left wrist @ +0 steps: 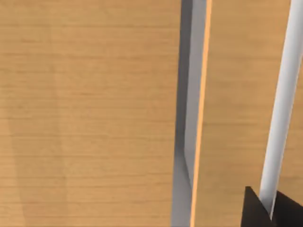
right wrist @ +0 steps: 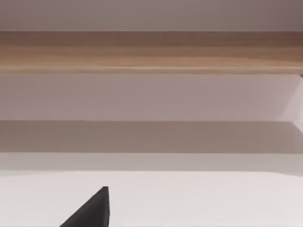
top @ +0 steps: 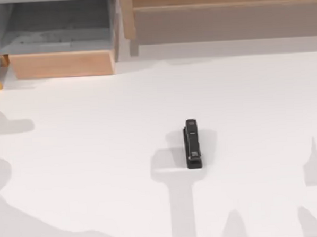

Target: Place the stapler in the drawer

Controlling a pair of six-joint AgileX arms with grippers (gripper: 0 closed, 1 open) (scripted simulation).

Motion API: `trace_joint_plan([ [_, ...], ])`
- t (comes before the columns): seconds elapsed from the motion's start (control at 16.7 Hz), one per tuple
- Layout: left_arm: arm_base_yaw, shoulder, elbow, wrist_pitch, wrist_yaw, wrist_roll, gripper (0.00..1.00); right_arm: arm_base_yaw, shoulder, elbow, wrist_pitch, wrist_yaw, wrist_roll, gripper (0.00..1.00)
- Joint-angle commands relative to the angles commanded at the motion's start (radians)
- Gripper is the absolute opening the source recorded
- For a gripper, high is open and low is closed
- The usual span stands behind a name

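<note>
A black fingertip (left wrist: 258, 210) of the left gripper sits closest to the lens in the left wrist view, at the grey bar handle in front of tan wood; whether that gripper is wide or narrow cannot be told. In the right wrist view a dark finger (right wrist: 92, 210) pokes in over the white table (top: 87, 170), facing the ledge (right wrist: 151, 52); its spread cannot be told either, and it holds nothing visible. The stapler (top: 192, 144) lies flat mid-table, untouched, well apart from the drawer (top: 58, 36), which stands pulled out at the far left. Best approach, I judge: descend square over the stapler, pinching across its narrow sides.
</note>
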Motion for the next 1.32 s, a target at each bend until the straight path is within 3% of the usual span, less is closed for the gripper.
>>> trace_joint_plan([
  [0.54,0.084,-0.097,-0.224,0.123,0.084,0.005,0.00,0.000,0.000,0.000,0.000,0.000,0.000,1.00],
  [0.96,0.099,-0.109,-0.253,0.144,0.099,0.008,0.00,0.000,0.000,0.000,0.000,0.000,0.000,1.00],
  [1.32,0.195,-0.172,-0.421,0.237,0.197,0.012,0.00,0.000,0.000,0.000,0.000,0.000,0.000,1.00],
])
